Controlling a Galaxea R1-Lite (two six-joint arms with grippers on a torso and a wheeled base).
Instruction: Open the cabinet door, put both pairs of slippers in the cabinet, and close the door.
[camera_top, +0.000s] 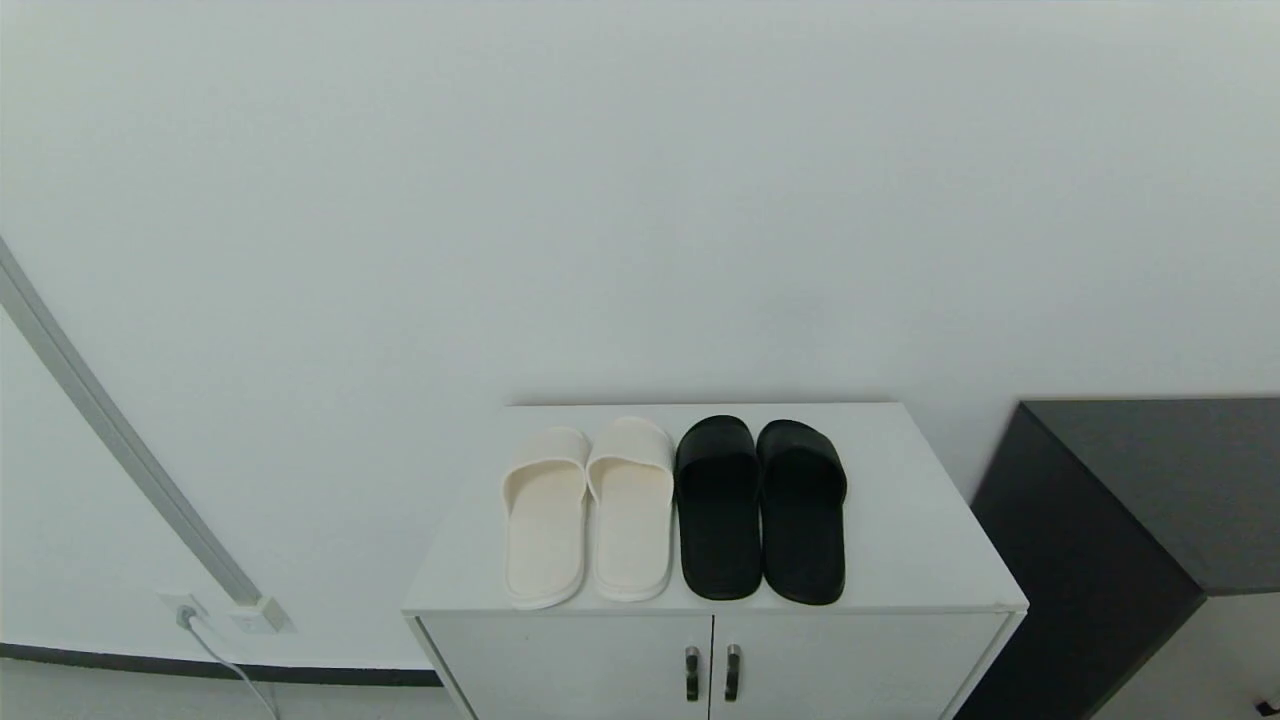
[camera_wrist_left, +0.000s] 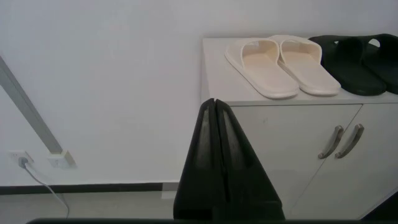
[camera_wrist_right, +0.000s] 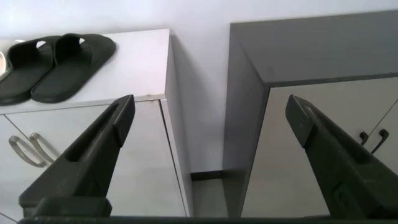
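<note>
Left tool (camera_wrist_left: 214, 103) seemingly closed, right tool (camera_wrist_right: 211, 106) agape.

white cabinet (camera_top: 920, 540) with two pairs of slippers on its top
the cream pair (camera_top: 600, 520) lies on the left, the black pair (camera_top: 750, 520) just beside it on the right, toes toward the wall.

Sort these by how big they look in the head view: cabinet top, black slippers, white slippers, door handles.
1. cabinet top
2. black slippers and white slippers, about alike, so no ranking between them
3. door handles, smallest
</note>
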